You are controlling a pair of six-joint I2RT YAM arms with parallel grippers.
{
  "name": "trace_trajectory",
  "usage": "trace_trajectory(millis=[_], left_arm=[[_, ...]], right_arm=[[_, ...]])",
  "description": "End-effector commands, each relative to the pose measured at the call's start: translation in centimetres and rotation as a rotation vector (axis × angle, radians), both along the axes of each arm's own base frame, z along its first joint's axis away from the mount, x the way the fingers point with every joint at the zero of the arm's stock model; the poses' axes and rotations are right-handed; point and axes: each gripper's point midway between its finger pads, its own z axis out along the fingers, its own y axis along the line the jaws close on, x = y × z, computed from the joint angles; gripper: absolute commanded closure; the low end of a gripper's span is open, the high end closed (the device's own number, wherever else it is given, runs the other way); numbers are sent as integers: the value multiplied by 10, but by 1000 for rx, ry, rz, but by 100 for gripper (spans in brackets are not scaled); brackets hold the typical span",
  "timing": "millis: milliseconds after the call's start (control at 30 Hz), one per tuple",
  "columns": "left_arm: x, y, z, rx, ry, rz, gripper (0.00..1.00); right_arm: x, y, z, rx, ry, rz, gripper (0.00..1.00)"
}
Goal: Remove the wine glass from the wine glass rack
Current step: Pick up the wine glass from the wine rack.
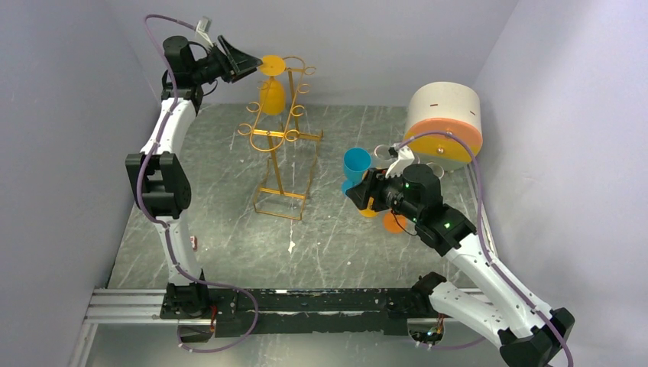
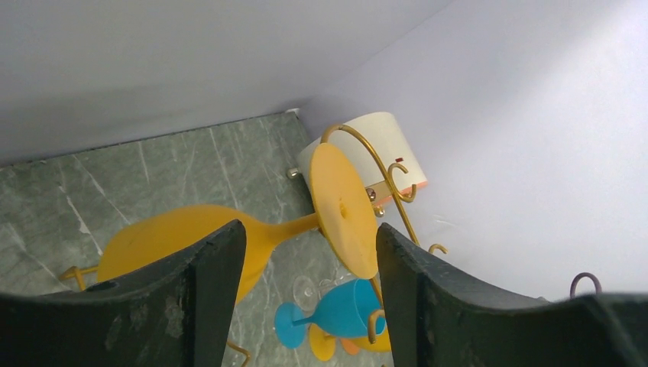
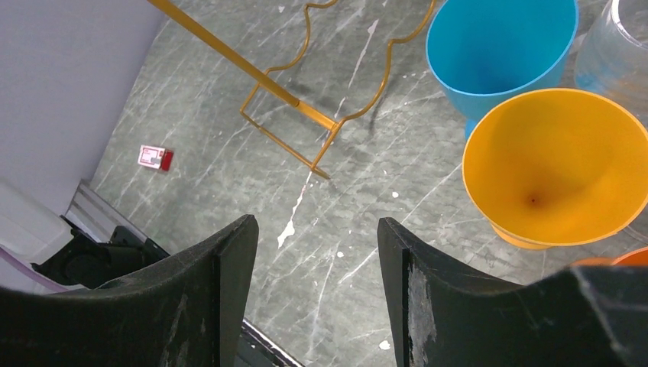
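An orange wine glass (image 1: 271, 95) hangs upside down from the top hooks of the gold wire wine glass rack (image 1: 281, 136), its round foot (image 1: 271, 65) uppermost. My left gripper (image 1: 248, 63) is high up at that foot, open. In the left wrist view the stem and foot (image 2: 344, 210) lie between the fingers (image 2: 206, 290), with the foot's rim close to the right one and the bowl (image 2: 153, 241) off to the left. My right gripper (image 3: 315, 222) hovers open over bare table, with nothing in it.
A blue glass (image 1: 355, 164) and an orange glass (image 3: 550, 164) stand upright on the table by the right gripper, with a clear glass (image 3: 619, 46) beside them. A white cylinder with an orange rim (image 1: 443, 118) sits at the back right. A small red item (image 1: 193, 243) lies front left.
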Motion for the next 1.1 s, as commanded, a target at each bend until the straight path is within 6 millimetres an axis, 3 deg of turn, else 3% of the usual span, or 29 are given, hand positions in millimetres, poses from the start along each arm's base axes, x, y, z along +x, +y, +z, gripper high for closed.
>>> trace_trajectory(millis=[0,733,900,1067], left_arm=[[1,-10,18,-15,-17,16,35],[-1,-28,11,39,7,-8,69],[-2,-29,10,35,15,-1,88],[-3,-28,14,41,2,15,91]], right_arm=[[0,1,13,14,-13,6,37],[-3,-1,3,-2,17,6,37],[-3,-2,3,-2,11,5,37],[-3,-2,2,-5,10,2,37]])
